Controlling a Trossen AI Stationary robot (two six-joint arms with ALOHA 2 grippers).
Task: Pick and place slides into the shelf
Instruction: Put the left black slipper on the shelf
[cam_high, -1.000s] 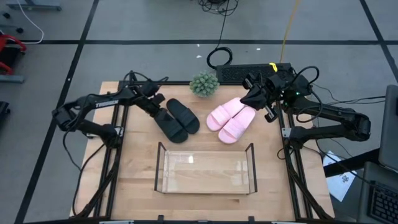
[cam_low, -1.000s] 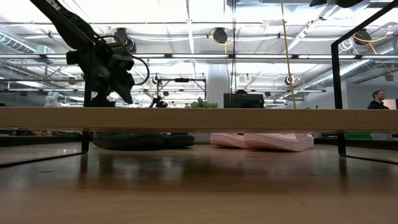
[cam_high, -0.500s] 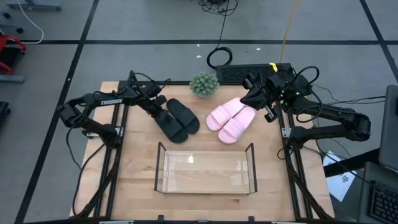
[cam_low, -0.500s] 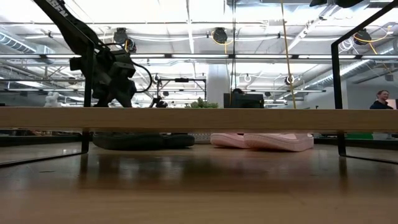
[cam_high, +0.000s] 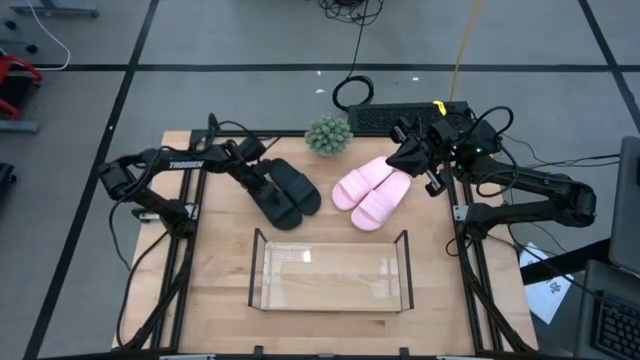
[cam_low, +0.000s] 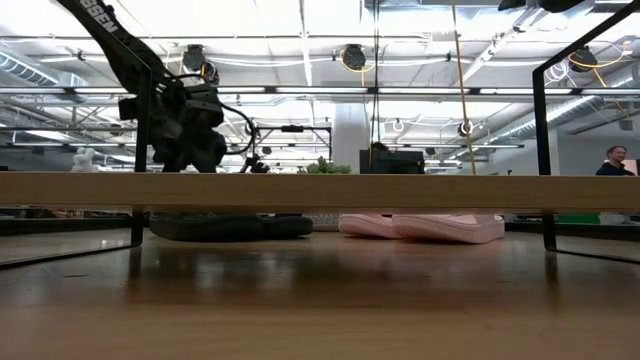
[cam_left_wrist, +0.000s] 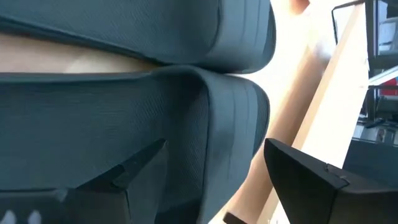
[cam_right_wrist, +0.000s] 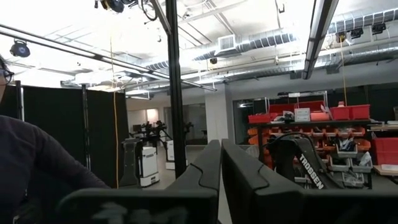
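Over black slides (cam_high: 285, 193) we see L gripper (cam_high: 262, 181) spread wide, unloaded; R gripper (cam_high: 398, 160) clenched, holding nothing, beside pink slides (cam_high: 370, 190).

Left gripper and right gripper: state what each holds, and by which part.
Nothing is held. The left gripper is open, down at the black slides, not closed on one. The right gripper is shut on nothing beside the pink slides.
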